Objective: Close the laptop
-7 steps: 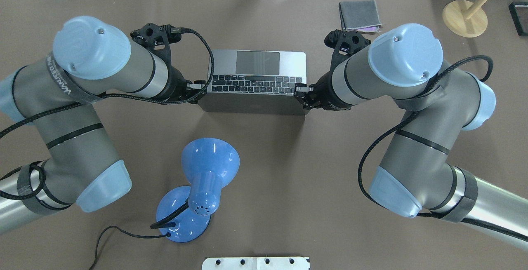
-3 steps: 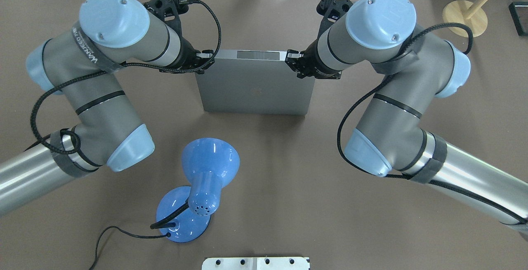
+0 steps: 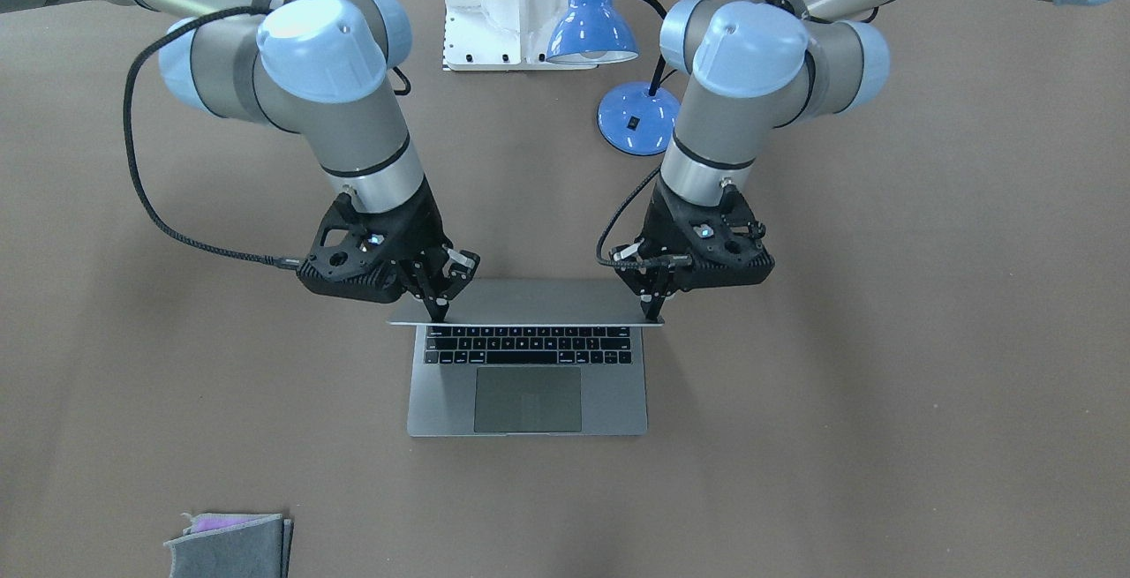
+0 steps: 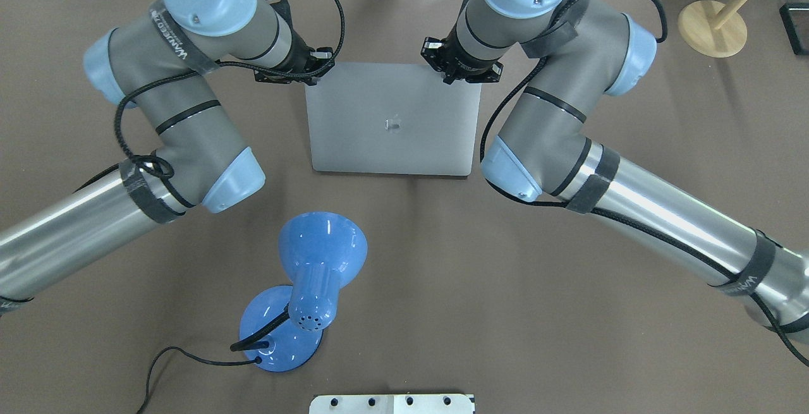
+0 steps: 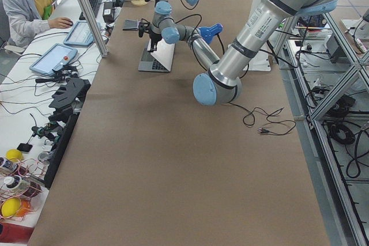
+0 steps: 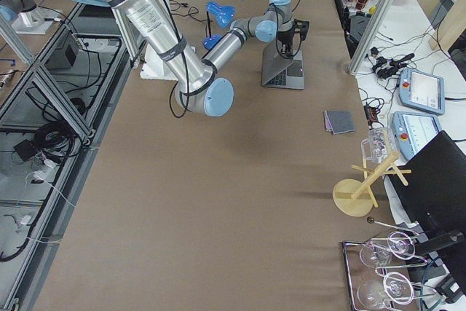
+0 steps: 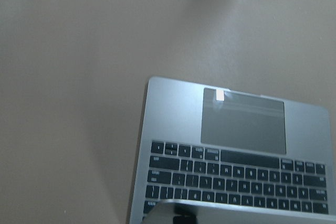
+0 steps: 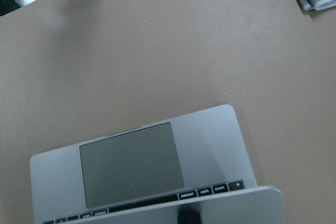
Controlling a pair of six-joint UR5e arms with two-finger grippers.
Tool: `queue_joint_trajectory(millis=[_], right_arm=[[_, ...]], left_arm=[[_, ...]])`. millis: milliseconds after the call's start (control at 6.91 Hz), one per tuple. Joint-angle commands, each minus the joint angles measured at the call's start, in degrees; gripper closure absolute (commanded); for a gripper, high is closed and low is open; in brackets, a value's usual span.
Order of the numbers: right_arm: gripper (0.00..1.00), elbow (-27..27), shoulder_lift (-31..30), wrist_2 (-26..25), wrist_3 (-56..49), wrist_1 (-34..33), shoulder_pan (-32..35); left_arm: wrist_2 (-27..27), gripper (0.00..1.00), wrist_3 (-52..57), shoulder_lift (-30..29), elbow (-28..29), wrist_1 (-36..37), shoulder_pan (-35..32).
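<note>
The laptop (image 3: pixel 527 397) lies low in the front view's centre, its lid (image 3: pixel 530 303) partly down. Behind, the right gripper (image 3: pixel 436 306) and left gripper (image 3: pixel 654 311) look closed on the lid's top corners; whether they pinch it is unclear. The lid is probably stiff and slick, so press both corners evenly.

Grey laptop (image 4: pixel 392 120) logo-side up, left gripper (image 4: pixel 313 67), right gripper (image 4: pixel 450 73) at far corners

Apple logo (image 4: pixel 393 124) on laptop (image 4: pixel 354 142) lid, white lettering on left arm strap (image 4: pixel 176 38) unreadable
</note>
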Motion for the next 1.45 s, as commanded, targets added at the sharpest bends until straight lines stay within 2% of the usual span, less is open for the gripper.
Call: queue_joint_trajectory(millis=[0,145,289,434,579,724,868,1013,1158,1303], right_arm=[[1.00,-12.84,5.81,2.08,-0.21,3.77,1.07],[1.00,-17.78,7.32,3.22,-0.47,4.64,1.07],[1.00,-23.31,7.34,4.97,-0.48,10.39,1.07],[1.00,-25.80,7.34,7.25,-0.48,12.54,1.07],[1.00,-25.39,7.16,9.01,-0.13,12.65,1.33],[1.00,-21.47,6.99,13.64,0.57,11.78,4.21],[1.00,-13.86,4.03,17.52,0.40,8.03,7.02],[1.00,-1.86,-3.48,19.38,-0.29,5.12,9.49],[1.00,8.61,-10.87,24.80,-3.17,1.78,13.77],[1.00,15.50,-16.77,29.20,-9.21,-3.04,18.95]], left_arm=[[-0.03,1.00,0.12,-3.84,12.47,-7.55,-0.11],[-0.03,1.00,0.12,-5.93,19.21,-11.59,0.06],[-0.12,1.00,0.21,-7.43,22.59,-12.33,0.33],[-0.12,1.00,1.17,-7.45,23.23,-12.34,0.94],[-0.38,1.00,1.18,-7.45,22.36,-12.25,1.21],[-1.51,1.00,1.35,-6.93,18.70,-11.81,-0.18],[-10.92,1.00,1.53,-4.05,11.96,-7.81,-3.85],[-16.93,1.00,2.31,0.68,3.54,-3.59,-7.98],[-18.64,1.00,8.15,6.55,-5.33,1.67,-10.80],[-19.27,1.00,19.52,14.18,-16.55,10.60,-13.53]])
